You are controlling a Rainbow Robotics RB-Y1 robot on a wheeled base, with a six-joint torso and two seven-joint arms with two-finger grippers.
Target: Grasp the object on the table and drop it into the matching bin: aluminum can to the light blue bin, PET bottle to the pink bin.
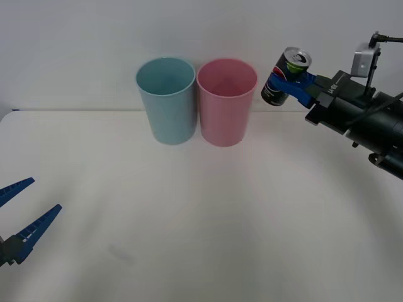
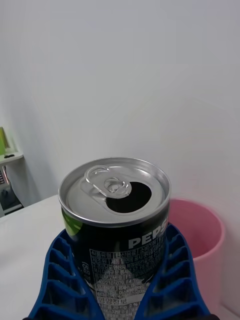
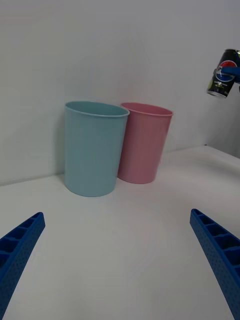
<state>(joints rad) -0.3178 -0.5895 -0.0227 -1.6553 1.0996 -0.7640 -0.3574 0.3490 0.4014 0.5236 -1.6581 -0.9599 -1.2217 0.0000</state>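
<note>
Right wrist view: dark aluminum can (image 2: 117, 225), apparently opened (silver top).

Wide white table (image 1: 189, 239) with a rounded far-left corner, light blue bin (image 1: 167, 100) and pink bin (image 1: 226, 102) standing upright on it toward the far edge, side by side and touching or nearly so, blue on the left

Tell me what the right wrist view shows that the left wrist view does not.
Right wrist view alone: the aluminum can from close above, its silver top with pull tab and open mouth, clamped in the right gripper. Left wrist view alone: the light blue bin standing on the table, and the left gripper open and empty. Both: the can and the pink bin.
</note>
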